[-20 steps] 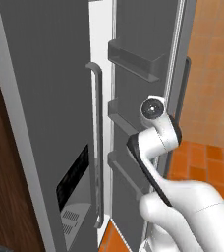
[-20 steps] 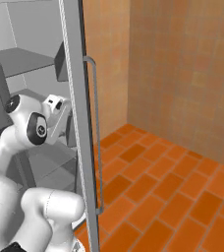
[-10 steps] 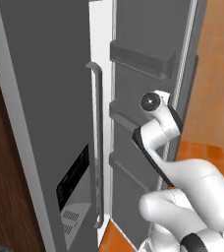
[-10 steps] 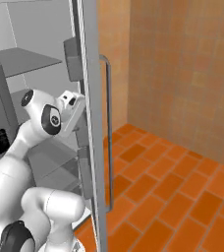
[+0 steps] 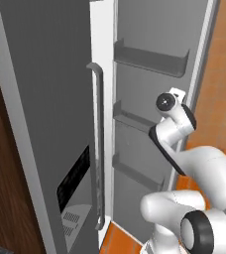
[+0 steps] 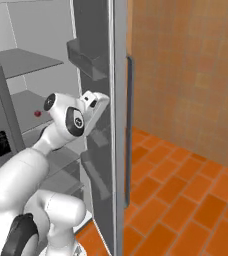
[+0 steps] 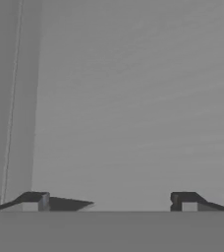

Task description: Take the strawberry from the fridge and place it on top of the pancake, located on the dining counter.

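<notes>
Tool (image 7: 109, 201) spread wide, facing fridge (image 5: 45, 99) door.

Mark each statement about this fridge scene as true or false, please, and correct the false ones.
1. The right fridge door is open. True.
2. The gripper is shut on the strawberry. False: it is open and holds nothing; the berry lies on a shelf inside the fridge.
3. The left door, with the black dispenser panel, is closed. True.
4. The door bins are full of bottles. False: they look empty.
5. The floor is orange brick tile. True.
</notes>
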Tool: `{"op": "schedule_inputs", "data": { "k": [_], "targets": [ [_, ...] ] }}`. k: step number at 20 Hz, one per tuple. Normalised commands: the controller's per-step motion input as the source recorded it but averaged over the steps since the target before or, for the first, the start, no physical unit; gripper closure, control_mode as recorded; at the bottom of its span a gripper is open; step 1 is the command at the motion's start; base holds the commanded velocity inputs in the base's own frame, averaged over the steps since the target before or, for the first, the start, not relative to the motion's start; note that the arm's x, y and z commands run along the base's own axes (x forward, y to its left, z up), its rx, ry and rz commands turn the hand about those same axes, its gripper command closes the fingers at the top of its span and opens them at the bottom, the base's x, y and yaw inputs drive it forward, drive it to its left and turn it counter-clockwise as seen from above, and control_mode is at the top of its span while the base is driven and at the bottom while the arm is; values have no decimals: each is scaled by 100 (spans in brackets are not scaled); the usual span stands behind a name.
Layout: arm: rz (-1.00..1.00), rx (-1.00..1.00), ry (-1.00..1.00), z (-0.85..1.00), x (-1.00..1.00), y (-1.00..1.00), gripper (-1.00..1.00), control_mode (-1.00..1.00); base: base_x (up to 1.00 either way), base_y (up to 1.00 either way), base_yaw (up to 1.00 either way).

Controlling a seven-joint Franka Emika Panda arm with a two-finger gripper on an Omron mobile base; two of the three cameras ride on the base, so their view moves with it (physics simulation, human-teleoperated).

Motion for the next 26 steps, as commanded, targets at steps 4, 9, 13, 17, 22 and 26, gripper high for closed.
{"op": "schedule_inputs", "data": {
  "k": [4,9,13,17,22,26],
  "targets": [
    [-11,9,3,28,58,-30,-100,-100,0,0,0],
    [-7,8,0,2,58,-31,-100,-100,0,0,0],
    [-4,9,-3,0,35,-24,-100,-100,0,0,0],
    [0,7,-17,0,-51,1,-100,-100,0,0,0],
    [-4,5,-10,16,-93,25,-100,-100,0,0,0],
    [-6,8,0,15,-71,42,-100,-100,0,0,0]
  ]
}}
